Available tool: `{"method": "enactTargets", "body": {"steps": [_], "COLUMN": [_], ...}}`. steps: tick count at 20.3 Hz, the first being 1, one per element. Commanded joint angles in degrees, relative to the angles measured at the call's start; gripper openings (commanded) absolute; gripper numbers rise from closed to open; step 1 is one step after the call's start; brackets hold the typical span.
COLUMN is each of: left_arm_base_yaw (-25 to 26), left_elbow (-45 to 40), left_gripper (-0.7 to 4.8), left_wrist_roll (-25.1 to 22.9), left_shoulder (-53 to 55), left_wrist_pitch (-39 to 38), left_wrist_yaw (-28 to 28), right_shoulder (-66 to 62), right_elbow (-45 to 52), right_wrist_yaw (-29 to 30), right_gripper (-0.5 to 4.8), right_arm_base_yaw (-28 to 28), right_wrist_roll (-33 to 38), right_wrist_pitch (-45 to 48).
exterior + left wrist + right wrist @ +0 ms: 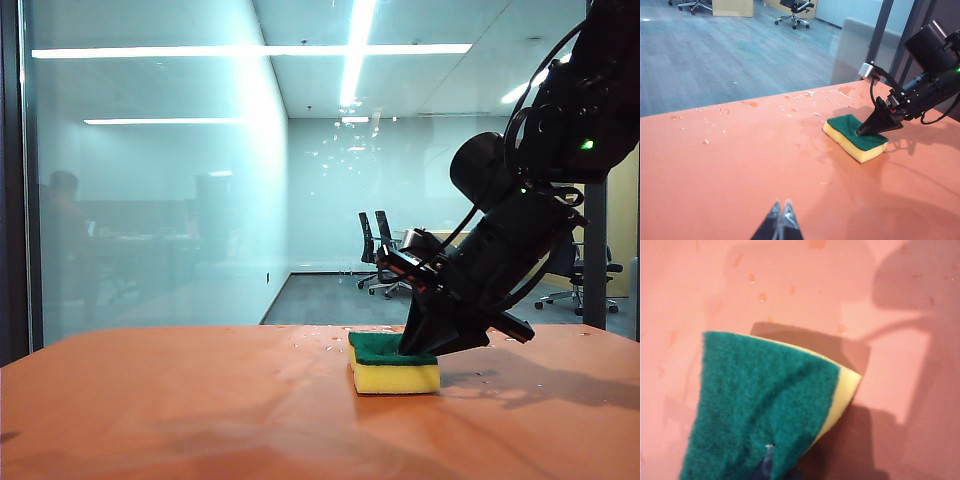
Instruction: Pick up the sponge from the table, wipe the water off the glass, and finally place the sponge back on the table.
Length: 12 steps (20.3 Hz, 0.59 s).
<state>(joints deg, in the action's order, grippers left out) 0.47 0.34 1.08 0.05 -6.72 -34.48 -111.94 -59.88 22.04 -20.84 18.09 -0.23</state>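
Sponge task, items by size. Glass (160,190): upright behind table, office visible through it, water (345,130) specks glinting high on pane. Table (180,410): orange, droplets scattered near far edge. Right gripper (418,345): angled down from right, tips together, pressed into middle of sponge's top; whether gripped, cannot tell. Left gripper (781,216): low over near table, well apart from sponge, tips together. Sponge (393,364): flat on table, right of centre, green face up, yellow below; long axis along glass in exterior view.
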Motion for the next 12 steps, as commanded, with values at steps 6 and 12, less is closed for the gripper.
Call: {"method": "enactTargets", "body": {"steps": [6,12], "left_arm_base_yaw": [-0.02,-0.02], "left_elbow": [0.20,0.20], "left_gripper": [-0.05,-0.05], "left_wrist_roll": [-0.20,-0.20], "left_shoulder": [0.09,0.09], "left_wrist_pitch": [-0.09,-0.11], "left_wrist_yaw": [-0.26,-0.26], "right_shoulder": [4.68,9.27], "right_elbow": [-0.07,-0.13], "right_wrist_yaw": [-0.39,-2.89], "right_gripper": [-0.06,-0.06], "right_arm_base_yaw": [0.07,0.42], "right_wrist_roll": [-3.96,-6.49], "right_wrist_pitch": [1.88,7.85]}}
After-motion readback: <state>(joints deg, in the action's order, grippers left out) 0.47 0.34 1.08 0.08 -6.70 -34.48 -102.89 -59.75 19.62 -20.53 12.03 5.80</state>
